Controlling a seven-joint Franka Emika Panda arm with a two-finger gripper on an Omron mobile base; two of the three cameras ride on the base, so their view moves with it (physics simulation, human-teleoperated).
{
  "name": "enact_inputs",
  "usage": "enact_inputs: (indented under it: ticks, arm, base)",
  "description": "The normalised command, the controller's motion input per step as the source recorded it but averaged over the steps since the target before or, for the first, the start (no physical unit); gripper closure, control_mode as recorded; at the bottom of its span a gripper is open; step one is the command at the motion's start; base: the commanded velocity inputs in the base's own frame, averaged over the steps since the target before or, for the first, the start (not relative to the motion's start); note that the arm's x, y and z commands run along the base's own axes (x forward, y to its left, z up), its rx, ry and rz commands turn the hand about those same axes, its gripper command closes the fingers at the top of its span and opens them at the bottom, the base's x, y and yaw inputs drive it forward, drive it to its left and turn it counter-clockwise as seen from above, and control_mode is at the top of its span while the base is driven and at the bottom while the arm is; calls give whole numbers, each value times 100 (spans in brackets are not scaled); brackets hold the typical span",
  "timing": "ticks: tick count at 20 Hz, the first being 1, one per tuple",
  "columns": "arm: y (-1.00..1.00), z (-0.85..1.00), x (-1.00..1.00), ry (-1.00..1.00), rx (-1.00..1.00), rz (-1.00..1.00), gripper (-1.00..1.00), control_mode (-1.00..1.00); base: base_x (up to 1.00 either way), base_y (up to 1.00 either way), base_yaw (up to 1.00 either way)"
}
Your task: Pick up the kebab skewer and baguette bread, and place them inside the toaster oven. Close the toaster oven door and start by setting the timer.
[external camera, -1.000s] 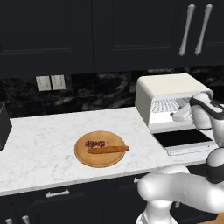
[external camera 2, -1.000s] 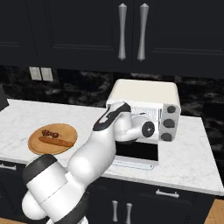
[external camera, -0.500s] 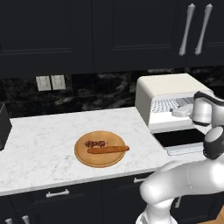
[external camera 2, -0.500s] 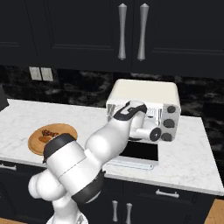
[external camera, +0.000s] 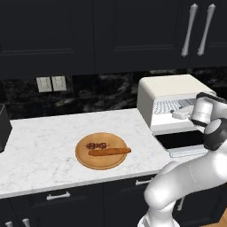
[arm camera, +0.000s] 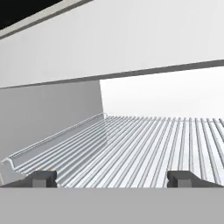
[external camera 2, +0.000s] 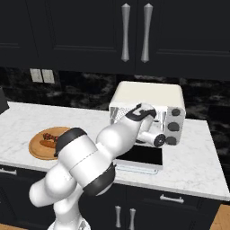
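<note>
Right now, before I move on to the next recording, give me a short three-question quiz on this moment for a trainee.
1. True or false: the toaster oven door is shut.
2. Where do the kebab skewer and the baguette bread lie? A) on the oven's wire rack B) on the round wooden board C) in the gripper
3. Fill in: in the hand view, the gripper's jaws stand ____ just above the rack.

Key: 1. False, it lies folded down and open. 2. B. 3. open, with nothing between them.
</note>
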Motion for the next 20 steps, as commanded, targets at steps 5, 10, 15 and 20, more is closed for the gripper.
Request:
enact_inputs:
  ticks: [5, 10, 15, 20]
  arm:
    - [0, 0, 30, 0, -11, -8, -100, -100]
    - [0, -2, 20, 0, -8, -8, -100, -100]
    - [0, -4, 24, 0, -1, -8, -100, -100]
    - [0, -8, 12, 0, 0, -7, -100, -100]
  base:
    - [0, 0, 0]
    - [0, 0, 0]
    - [0, 0, 0]
    - [0, 0, 0]
